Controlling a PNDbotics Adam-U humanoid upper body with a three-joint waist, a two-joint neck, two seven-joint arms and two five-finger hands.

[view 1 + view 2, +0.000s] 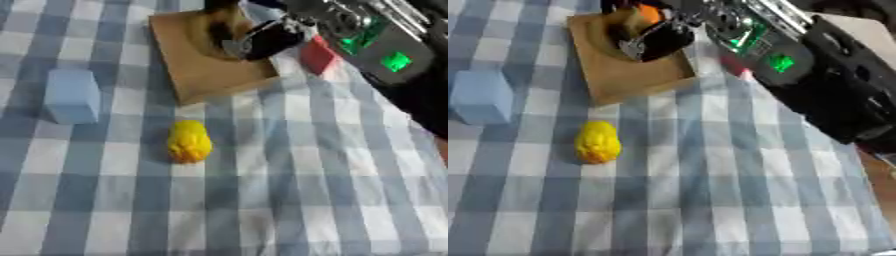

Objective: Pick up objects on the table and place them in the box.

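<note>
Right robot hand (654,37) over the shallow brown cardboard box (206,70), fingers curled round an orange object (647,12), yellow lumpy toy (189,141) and pale blue block (72,95) on the checked table (306,190)

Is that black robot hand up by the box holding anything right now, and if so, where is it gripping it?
The right hand hangs over the box with something orange beside its fingers. Whether it grips it, and where, cannot be told.

Bench (332,200) covered in blue-and-white checked cloth. On it: brown box (210,75) at the far middle, pale blue block (72,96) on the left, yellow lumpy object (189,141) near centre, red object (317,55) just right of the box.
</note>
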